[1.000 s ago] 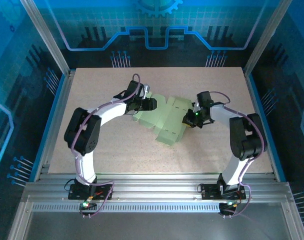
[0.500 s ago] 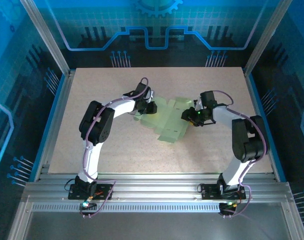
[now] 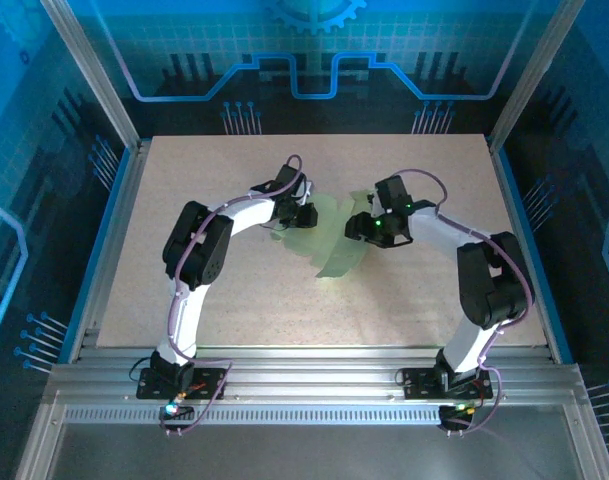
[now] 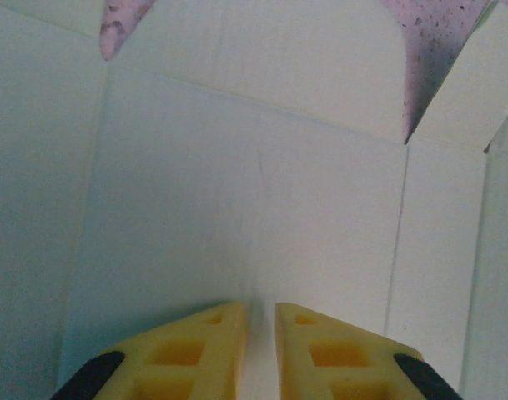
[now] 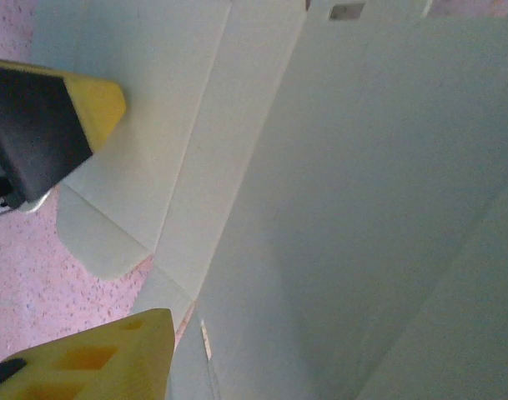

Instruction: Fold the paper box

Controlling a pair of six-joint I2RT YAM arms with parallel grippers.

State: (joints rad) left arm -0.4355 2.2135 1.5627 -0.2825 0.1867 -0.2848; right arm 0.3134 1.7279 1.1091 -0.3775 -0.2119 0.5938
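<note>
paper box [image 3: 329, 250] sits mid-table [image 3: 234, 300]: left fingers [image 4: 199, 354] near-clenched at its 9 o'clock, right fingers [image 5: 95, 358] spread at 3 o'clock.

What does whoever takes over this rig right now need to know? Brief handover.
Left gripper: fingers nearly together, tips down on a flat panel at the left side of the paper box.
Right gripper: open, at the sheet's right side, where a panel looks tilted up off the table.
Done: one fold apparently started; no closed box yet.
Left: finish raising the panels, then tuck flaps and tabs.
</note>
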